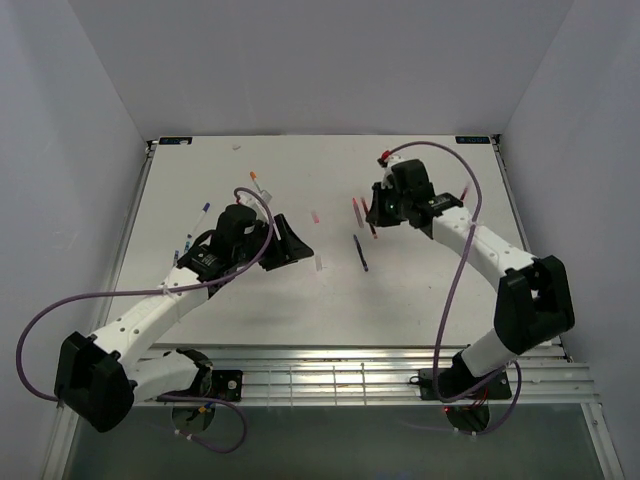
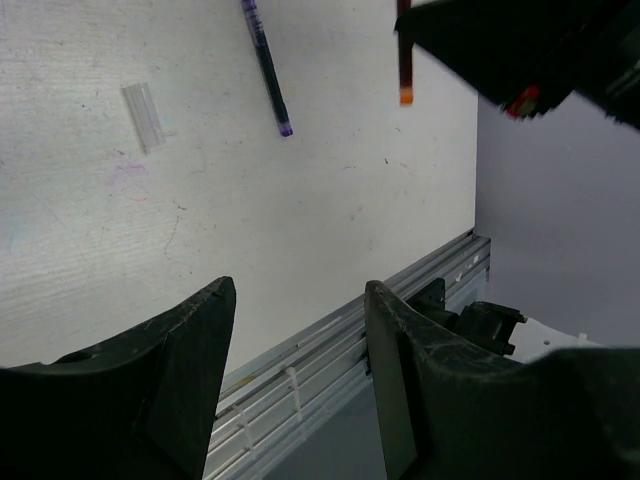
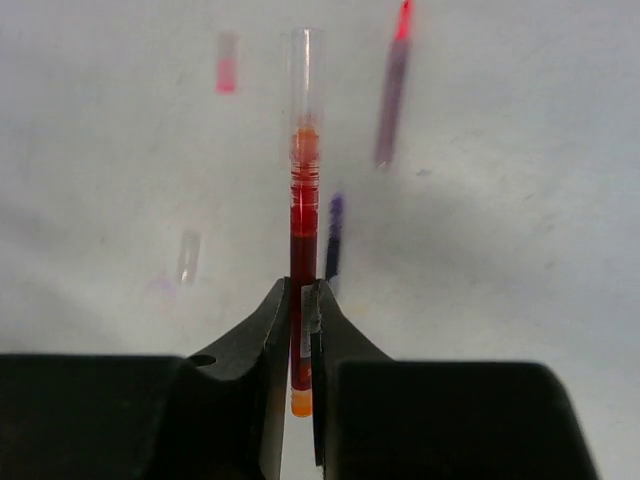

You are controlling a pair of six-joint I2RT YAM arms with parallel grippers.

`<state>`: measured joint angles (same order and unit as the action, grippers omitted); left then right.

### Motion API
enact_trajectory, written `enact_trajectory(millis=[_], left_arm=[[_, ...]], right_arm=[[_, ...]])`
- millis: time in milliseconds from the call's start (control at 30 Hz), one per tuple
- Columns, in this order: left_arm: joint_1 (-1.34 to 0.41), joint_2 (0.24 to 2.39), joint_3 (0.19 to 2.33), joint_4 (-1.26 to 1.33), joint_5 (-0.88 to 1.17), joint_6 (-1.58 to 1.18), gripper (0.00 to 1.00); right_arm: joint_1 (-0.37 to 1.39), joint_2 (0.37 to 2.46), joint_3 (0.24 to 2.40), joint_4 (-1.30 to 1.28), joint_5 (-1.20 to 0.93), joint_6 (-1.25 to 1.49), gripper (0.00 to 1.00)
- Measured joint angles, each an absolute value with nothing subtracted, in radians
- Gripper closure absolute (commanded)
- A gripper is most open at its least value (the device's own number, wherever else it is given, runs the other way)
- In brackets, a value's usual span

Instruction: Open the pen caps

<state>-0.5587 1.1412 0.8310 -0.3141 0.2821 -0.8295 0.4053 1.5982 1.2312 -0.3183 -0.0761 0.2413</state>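
**A:** What carries it all?
**B:** A white counter (image 1: 250, 310). In the top view both arms are bolted at its 6 o'clock edge.

**A:** How do the arms lie?
**B:** The left arm (image 1: 150, 315) runs from 7 o'clock toward the middle. The right arm (image 1: 500, 265) rises from 5 o'clock and bends in toward 1 o'clock.

**A:** And the left fingers?
**B:** The left fingers (image 2: 190, 350) are spread wide, with nothing between them, over bare counter near the middle.

**A:** The right ones?
**B:** The right fingers (image 3: 268, 330) are pressed in on a dark red pen (image 3: 303, 210). They pinch it near its orange end. In the right wrist view the barrel points to 12 o'clock.

**A:** Where is its cap?
**B:** A clear pen cap (image 3: 304, 60) is seated on the far end, over an orange tip.

**A:** Any other pens?
**B:** A purple pen (image 1: 360, 253) lies flat on the counter, at 6 o'clock of the held one in the top view. A red-tipped pen (image 3: 392, 90) shows blurred at 1 o'clock in the right wrist view. From the left fingers, an orange-tipped whitish pen (image 1: 262, 186) lies at 11 o'clock and a blue-tipped pen (image 1: 205, 211) at 10 o'clock.

**A:** Are there loose caps?
**B:** Yes, two. In the top view a pale translucent cap (image 2: 143, 115) lies at 4 o'clock of the left fingers. A pink cap (image 3: 227, 75) lies at 1 o'clock of them. Both are apart from the pens.
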Motion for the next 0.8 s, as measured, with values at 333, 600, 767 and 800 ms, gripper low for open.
enact_trajectory(millis=[333,600,767,800], left_arm=[[-0.559,0.973,0.751,-0.34,0.281,-0.938,0.4],[-0.559,0.956,0.694,-0.348,0.313,-0.97,0.37],[-0.559,0.99,0.695,-0.357,0.324,-0.963,0.36],[-0.559,1.0,0.695,-0.358,0.326,-0.962,0.36]], right_arm=[[0.826,1.254,0.727,-0.252,-0.091,0.406,0.92],[1.031,1.153,0.622,-0.145,-0.084,0.545,0.92],[1.099,1.159,0.632,-0.094,-0.063,0.588,0.92],[1.11,1.165,0.641,-0.094,-0.055,0.593,0.92]])
